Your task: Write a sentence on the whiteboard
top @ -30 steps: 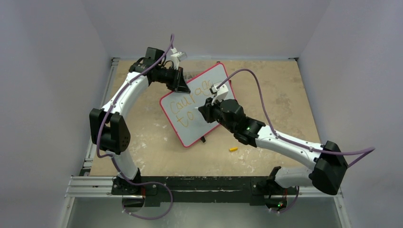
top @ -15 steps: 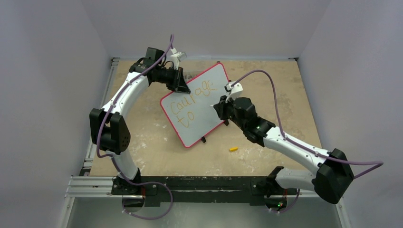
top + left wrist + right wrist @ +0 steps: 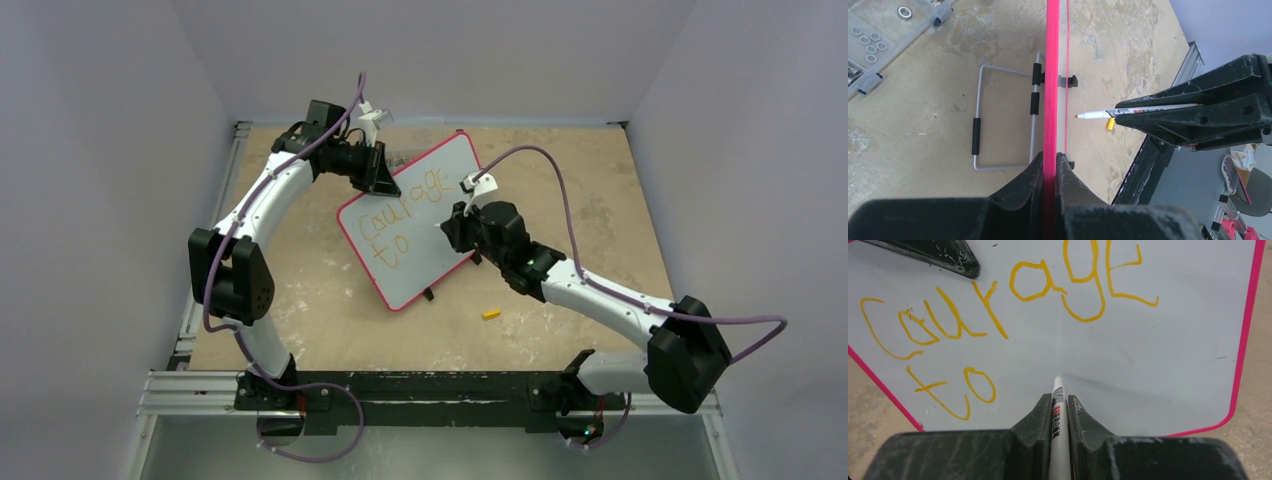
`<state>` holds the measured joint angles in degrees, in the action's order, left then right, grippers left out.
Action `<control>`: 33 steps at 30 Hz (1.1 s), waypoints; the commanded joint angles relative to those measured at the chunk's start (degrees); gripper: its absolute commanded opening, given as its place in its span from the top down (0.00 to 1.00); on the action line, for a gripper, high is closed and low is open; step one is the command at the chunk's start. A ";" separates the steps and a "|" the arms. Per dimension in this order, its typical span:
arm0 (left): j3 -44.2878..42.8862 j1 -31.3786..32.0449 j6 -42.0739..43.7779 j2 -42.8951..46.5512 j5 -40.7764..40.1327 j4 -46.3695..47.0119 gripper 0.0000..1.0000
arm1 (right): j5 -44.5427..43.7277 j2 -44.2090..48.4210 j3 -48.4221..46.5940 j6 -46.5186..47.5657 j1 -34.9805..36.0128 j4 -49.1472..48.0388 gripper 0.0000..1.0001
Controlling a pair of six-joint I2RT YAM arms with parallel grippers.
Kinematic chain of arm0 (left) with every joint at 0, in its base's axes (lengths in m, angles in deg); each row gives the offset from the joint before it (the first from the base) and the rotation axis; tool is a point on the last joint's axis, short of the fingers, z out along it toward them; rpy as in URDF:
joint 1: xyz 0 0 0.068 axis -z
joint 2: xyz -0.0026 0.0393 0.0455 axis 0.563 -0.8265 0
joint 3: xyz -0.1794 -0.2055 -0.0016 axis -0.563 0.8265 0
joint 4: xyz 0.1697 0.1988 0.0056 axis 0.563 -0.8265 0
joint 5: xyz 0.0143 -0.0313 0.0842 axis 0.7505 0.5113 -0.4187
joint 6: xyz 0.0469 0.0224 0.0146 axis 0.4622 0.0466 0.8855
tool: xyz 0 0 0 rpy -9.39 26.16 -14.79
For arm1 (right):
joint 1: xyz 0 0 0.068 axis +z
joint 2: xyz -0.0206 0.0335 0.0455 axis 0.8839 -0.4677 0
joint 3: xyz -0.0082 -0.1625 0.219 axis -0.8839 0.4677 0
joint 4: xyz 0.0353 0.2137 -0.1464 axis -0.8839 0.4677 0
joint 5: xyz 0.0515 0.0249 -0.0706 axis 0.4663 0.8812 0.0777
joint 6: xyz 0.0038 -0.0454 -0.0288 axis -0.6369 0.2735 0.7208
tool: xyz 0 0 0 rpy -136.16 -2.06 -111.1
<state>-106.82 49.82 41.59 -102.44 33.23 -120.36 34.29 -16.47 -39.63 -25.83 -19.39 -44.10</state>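
Seen from above: whiteboard (image 3: 425, 215) propped near mid-table, long side running from 8 to 2 o'clock, on a scuffed, blotchy tan table (image 3: 600, 190). Clamped hard on its 11 o'clock edge: left jaws, fully closed on the board. Over its 3 o'clock side: right jaws, closed on a slim white marker (image 3: 1058, 412). At 5 o'clock of the board, well apart: a small yellow cap (image 3: 490, 314) lying on the table.

Given by the left wrist alone: board edge-on, a thin pink line pinched between matte black jaws. Behind it, at 9 o'clock: a bent grey wire stand (image 3: 979, 120) with black sleeves. At 10 o'clock: a clear plastic box (image 3: 878, 35) of metal washers. On the writing side: a small black clip (image 3: 1069, 80) at the edge, and the marker's orange tip just off the glossy face, a narrow gap between.

Given by the right wrist alone: the sentence (image 3: 998, 305), legible in wobbly orange-yellow strokes. Reads "Courage" across the top, "to" beneath at 8 o'clock. Smooth pale grey-white face, rounded pink-rimmed corner at 4 o'clock, dark tip of the left jaws at 11 o'clock. Cannot tell from here whether the tip touches.
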 commanded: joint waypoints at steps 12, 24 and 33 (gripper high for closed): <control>1.57 1.50 0.96 0.15 -4.57 -2.98 1.00 | 1.17 -4.13 -6.32 0.52 -0.09 -4.59 1.00; 1.65 1.67 0.93 0.06 -4.30 -2.96 1.00 | 3.45 -6.65 -7.00 -0.10 -0.09 -5.48 1.00; 1.56 1.68 0.90 0.07 -4.32 -2.96 1.00 | 6.17 -6.81 -5.72 1.19 -0.09 -5.66 1.00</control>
<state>-106.67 49.79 41.07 -102.44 32.95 -120.10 37.74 -22.46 -44.31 -25.79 -19.44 -47.55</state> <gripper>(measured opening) 0.051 0.096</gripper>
